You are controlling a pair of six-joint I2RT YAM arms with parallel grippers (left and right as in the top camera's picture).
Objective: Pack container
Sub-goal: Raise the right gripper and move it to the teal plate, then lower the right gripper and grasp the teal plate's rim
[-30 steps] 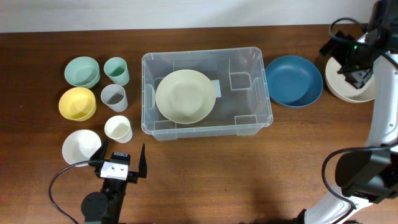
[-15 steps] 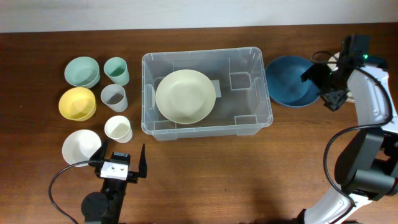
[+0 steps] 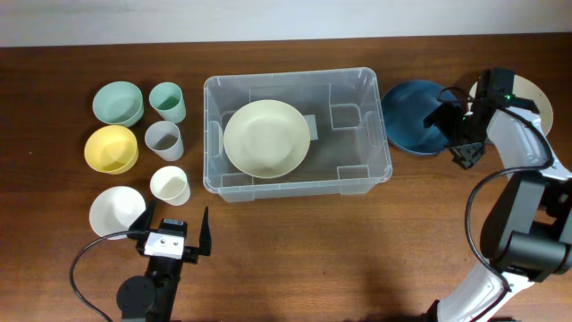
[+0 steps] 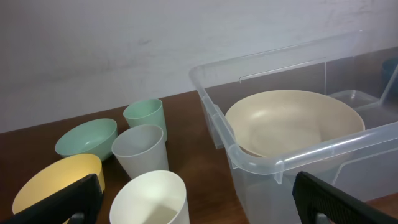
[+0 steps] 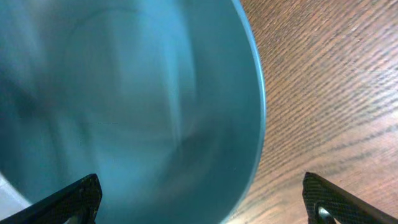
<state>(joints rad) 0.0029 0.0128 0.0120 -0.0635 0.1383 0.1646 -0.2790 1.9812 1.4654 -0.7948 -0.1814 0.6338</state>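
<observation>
container [image 3: 298, 77] mid-table, cream bowl [image 3: 266, 138] inside toward its 9 o'clock end. r gripper [image 3: 452, 136], jaws wide, straddles blue bowl [image 3: 409, 114] at its 3 o'clock rim, prob. lining up a pinch; contact unclear, wrist view blurred. l gripper [image 3: 176, 224] parked at 7 o'clock, jaws wide, empty.

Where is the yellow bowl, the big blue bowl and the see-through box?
yellow bowl [image 3: 111, 148], overhead view, middle of its inside.
blue bowl [image 3: 407, 114], overhead view, left part of its inside.
container [image 3: 344, 143], overhead view, bare floor at its right end.
</observation>
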